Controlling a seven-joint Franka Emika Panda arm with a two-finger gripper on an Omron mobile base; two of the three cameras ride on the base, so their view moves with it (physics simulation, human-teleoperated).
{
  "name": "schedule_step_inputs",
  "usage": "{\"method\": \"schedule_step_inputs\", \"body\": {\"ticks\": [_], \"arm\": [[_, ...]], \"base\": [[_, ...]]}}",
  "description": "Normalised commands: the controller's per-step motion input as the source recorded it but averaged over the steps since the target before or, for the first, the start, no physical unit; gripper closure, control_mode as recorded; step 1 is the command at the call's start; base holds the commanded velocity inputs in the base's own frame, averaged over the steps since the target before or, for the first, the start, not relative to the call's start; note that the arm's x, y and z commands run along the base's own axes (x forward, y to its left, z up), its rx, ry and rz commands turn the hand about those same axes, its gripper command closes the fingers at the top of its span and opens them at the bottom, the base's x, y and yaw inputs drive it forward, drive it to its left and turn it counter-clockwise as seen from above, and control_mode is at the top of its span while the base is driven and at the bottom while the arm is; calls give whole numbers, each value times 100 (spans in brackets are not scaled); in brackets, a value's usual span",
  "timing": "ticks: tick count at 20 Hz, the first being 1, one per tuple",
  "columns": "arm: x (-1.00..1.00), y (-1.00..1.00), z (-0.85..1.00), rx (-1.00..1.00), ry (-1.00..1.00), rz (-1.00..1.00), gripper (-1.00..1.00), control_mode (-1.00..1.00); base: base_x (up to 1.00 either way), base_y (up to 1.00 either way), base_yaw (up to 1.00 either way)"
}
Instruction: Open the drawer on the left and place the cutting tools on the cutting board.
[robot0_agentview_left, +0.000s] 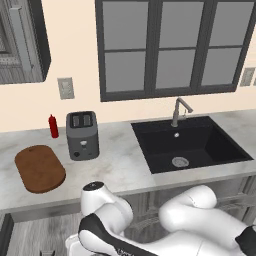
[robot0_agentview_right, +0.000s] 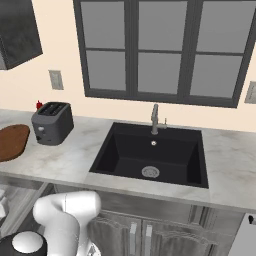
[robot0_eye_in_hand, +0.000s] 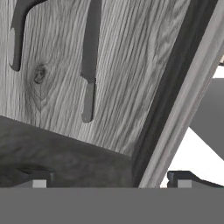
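Observation:
The drawer (robot0_eye_in_hand: 131, 65) stands open below my hand, its grey wood-grain bottom showing. A slim grey knife (robot0_eye_in_hand: 89, 65) lies on it, lengthwise in the hand view. A second dark, curved cutting tool (robot0_eye_in_hand: 15, 39) lies to its left, partly cut off by the frame edge. My gripper (robot0_eye_in_hand: 111, 183) hovers above the drawer's near edge, open and holding nothing, with the knife ahead of it and apart from the fingers. The reddish-brown cutting board (robot0_agentview_left: 40, 168) (robot0_agentview_right: 11, 141) lies bare on the counter, left of the toaster.
A dark toaster (robot0_agentview_left: 82, 135) (robot0_agentview_right: 52, 122) and a red bottle (robot0_agentview_left: 53, 126) stand behind the board. The black sink (robot0_agentview_left: 192, 142) (robot0_agentview_right: 150, 155) with its faucet (robot0_agentview_left: 180, 111) lies to the right. The drawer's dark side wall (robot0_eye_in_hand: 173, 92) runs along the right of the hand view.

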Motion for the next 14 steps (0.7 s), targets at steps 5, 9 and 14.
{"method": "schedule_step_inputs", "body": {"ticks": [5, 9, 14], "arm": [[-6, 12, -9, 0, 0, 0, -100, -100], [-5, 21, 0, 0, -7, -1, -100, -100], [0, 15, -10, 0, -18, -1, -100, -100]], "base": [[0, 0, 0], [0, 0, 0], [0, 0, 0]]}}
